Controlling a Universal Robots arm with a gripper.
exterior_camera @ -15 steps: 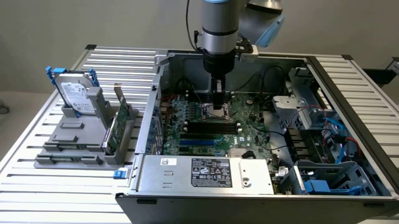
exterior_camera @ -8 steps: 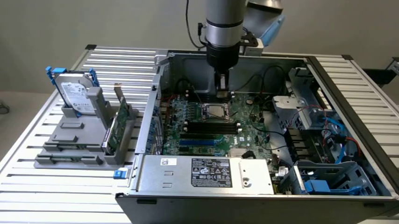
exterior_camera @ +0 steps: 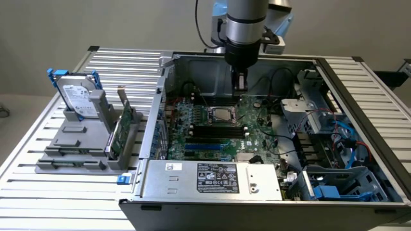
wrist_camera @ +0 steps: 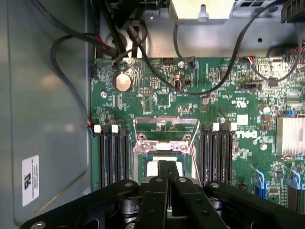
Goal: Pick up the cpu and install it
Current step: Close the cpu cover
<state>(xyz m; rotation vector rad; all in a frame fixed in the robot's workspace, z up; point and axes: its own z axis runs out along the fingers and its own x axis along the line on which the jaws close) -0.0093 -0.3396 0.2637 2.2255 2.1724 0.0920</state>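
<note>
Exterior view showed the grey robot arm reaching straight down into the open computer case, black gripper closed tight, poised over the small silvery square cpu.

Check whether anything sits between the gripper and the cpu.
Nothing visible does. The shut gripper hangs close over the cpu, which lies in the motherboard socket; the black cables lie away from it.

Open computer case on slatted table, hard drive upright in grey rack, green circuit card beside it
</note>
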